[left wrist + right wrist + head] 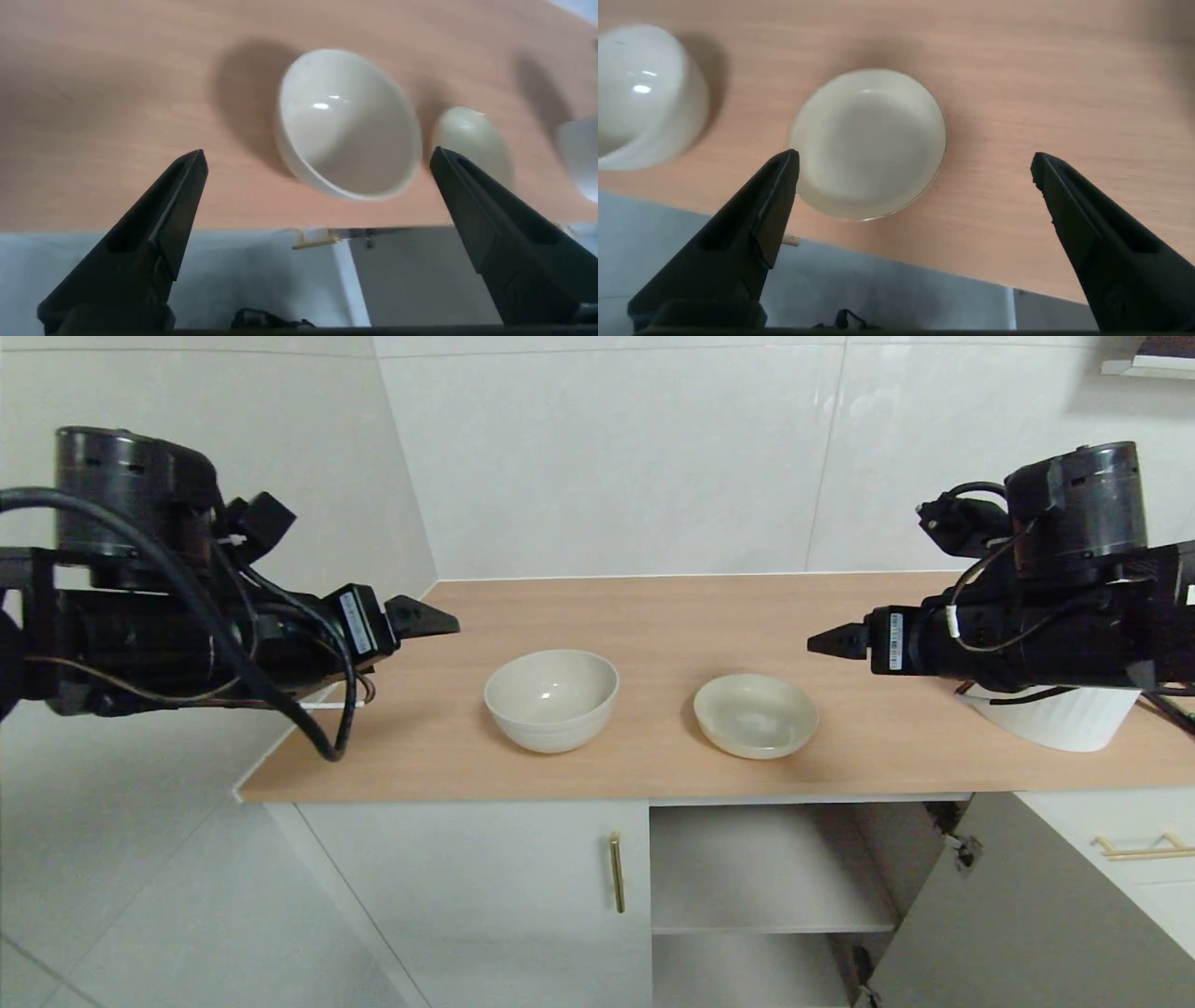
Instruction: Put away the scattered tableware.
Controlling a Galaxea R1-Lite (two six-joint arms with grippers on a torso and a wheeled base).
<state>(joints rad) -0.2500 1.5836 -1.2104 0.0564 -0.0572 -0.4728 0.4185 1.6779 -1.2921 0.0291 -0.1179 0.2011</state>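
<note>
Three dishes stand on the table (653, 607): one deep bowl (551, 698), one shallow bowl (755, 714) near it, one white ribbed bowl (1055, 721) far right. The left gripper (316, 161) and right gripper (915, 161) hover, jaws released.

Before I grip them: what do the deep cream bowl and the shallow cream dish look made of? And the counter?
Deep cream bowl: likely glazed ceramic, glossy, with a sharp light glint inside; could be melamine.
Shallow cream dish: duller, with a soft highlight; ceramic or plastic, cannot tell.
Light wood-look countertop: matte, faint grain, probably laminate.
</note>
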